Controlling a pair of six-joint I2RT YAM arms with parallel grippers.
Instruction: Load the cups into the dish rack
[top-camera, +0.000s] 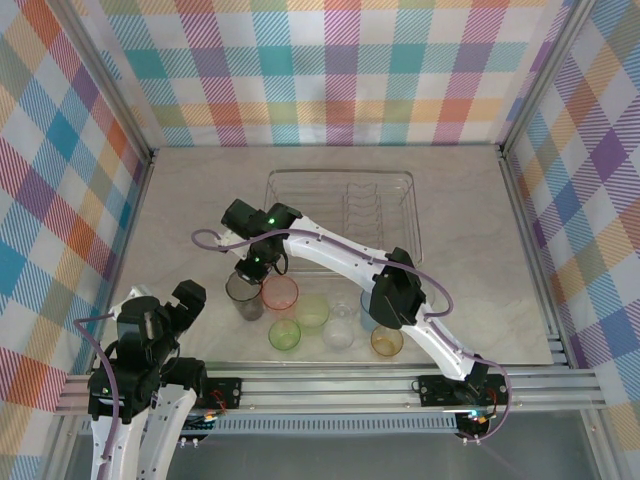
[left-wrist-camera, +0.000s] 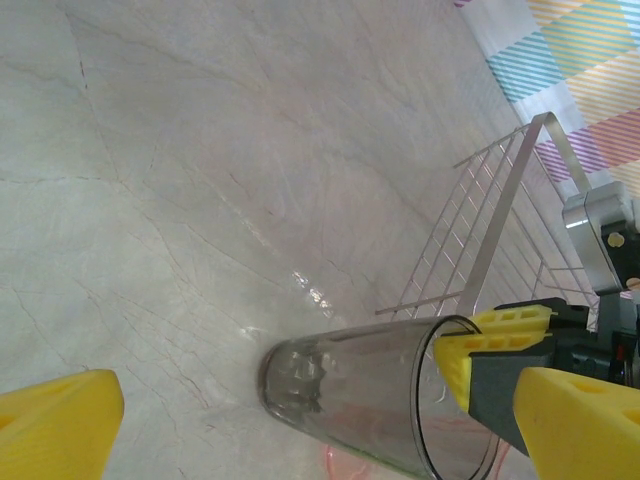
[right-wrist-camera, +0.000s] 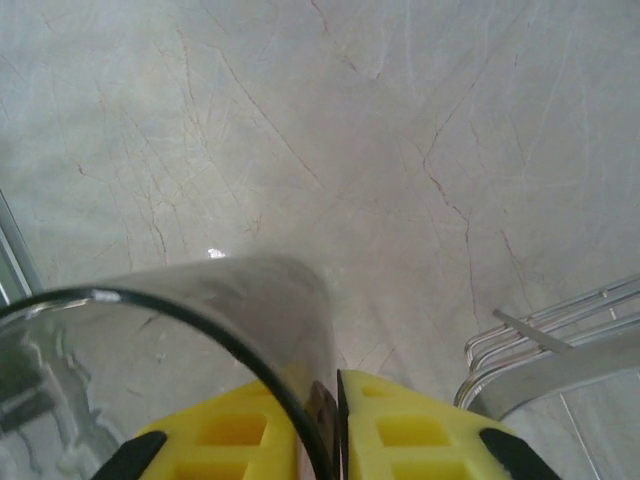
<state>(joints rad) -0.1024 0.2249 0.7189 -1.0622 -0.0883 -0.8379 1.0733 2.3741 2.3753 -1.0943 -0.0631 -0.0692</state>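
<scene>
the right gripper (right-wrist-camera: 338, 410) pinches the rim of the smoky grey cup (right-wrist-camera: 240, 300); the left gripper (left-wrist-camera: 320, 425) stands spread wide.

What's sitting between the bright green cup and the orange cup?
A clear cup stands between the bright green cup and the orange cup. You can see it in the top view.

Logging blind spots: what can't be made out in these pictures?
- Top view: the right arm's elbow hides most of the light blue cup.
- Right wrist view: the smoky grey cup, its rim pinched by the right gripper, is cut off by the left and bottom edges.
- Left wrist view: the dish rack runs off the right edge.
</scene>
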